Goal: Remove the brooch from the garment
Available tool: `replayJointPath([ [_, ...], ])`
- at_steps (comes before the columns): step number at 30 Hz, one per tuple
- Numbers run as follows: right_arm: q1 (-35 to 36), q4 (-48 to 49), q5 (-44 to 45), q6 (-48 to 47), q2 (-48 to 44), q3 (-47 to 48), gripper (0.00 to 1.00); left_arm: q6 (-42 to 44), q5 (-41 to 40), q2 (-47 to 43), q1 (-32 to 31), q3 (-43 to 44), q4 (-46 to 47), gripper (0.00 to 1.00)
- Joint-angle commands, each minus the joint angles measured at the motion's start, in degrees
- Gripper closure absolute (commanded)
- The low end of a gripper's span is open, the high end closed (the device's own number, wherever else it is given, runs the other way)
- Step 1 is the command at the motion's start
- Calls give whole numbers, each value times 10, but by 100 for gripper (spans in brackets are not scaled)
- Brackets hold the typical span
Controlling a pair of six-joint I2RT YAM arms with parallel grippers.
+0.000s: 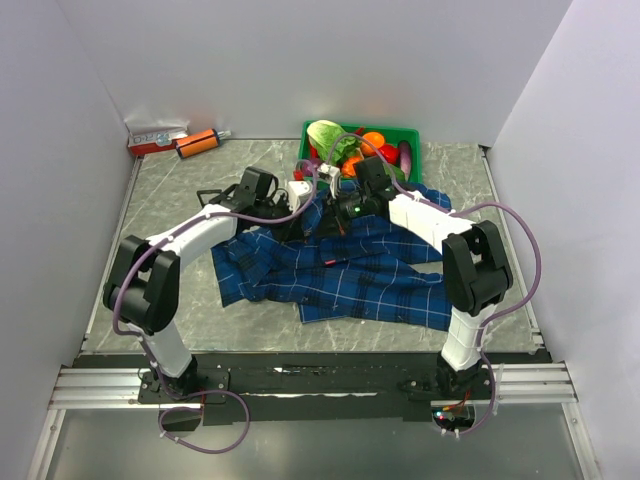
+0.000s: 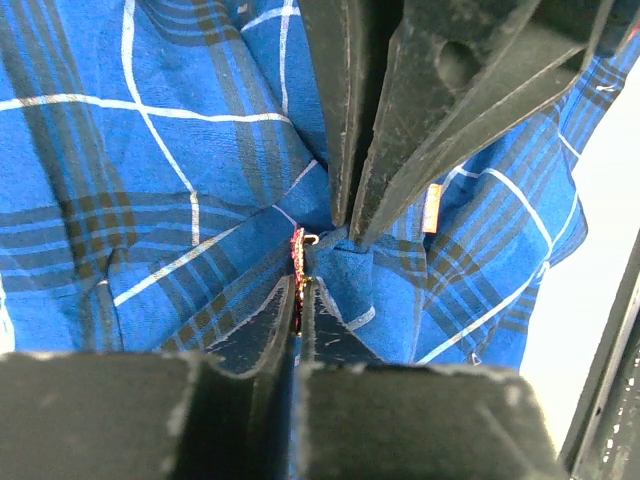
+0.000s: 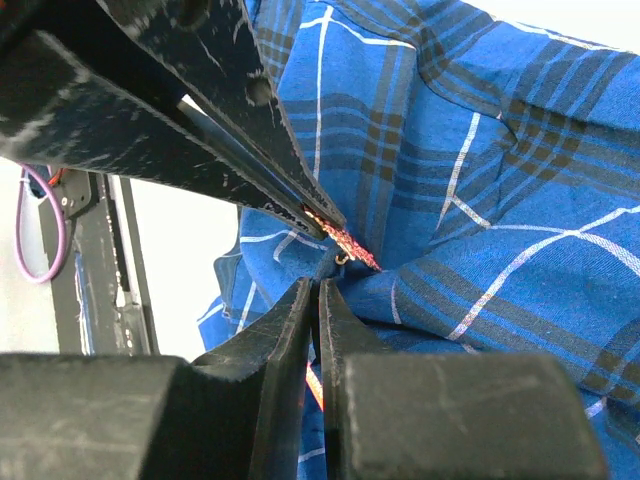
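Both are pinched nearly shut: left gripper (image 2: 297, 288) on the brooch (image 2: 298, 246), right gripper (image 3: 315, 288) on the garment (image 2: 150, 200) beside it.

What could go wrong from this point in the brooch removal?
The left tool pinches the tiny gold-pink brooch at its very tip only, so it may slip out when pulled. The right tool clamps the dark blue plaid shirt right beside it; fabric might snag, or the tools collide.
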Motion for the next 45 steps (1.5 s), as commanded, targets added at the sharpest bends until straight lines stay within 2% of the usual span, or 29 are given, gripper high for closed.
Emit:
replayJointPath([
  [1, 3, 0, -8, -3, 3, 22, 84, 10, 25, -2, -4, 31, -11, 99],
  [6, 3, -4, 4, -12, 0, 19, 84, 16, 0, 13, -4, 97, -67, 99],
  [15, 4, -10, 21, -28, 1, 30, 82, 77, -23, 96, -4, 247, -255, 99],
  [20, 4, -12, 63, -36, -5, 28, 83, 83, -30, 101, -4, 267, -283, 99],
  [32, 4, -9, 51, -32, -4, 24, 83, 78, -30, 104, -4, 290, -297, 99],
  [35, 1, -4, 26, -28, -10, 21, 79, 74, -29, 97, -4, 282, -289, 99],
  [36, 0, 11, 18, -23, -14, 13, 68, 71, -29, 94, -4, 279, -285, 99],
  [39, -7, 55, -12, -2, -40, -23, 50, 47, -16, 70, -1, 249, -246, 99],
  [42, -13, 91, -41, 11, -54, -41, 44, 13, 1, 29, 3, 188, -177, 99],
  [45, -13, 95, -55, 8, -54, -44, 43, -26, 31, -12, 8, 120, -102, 99],
])
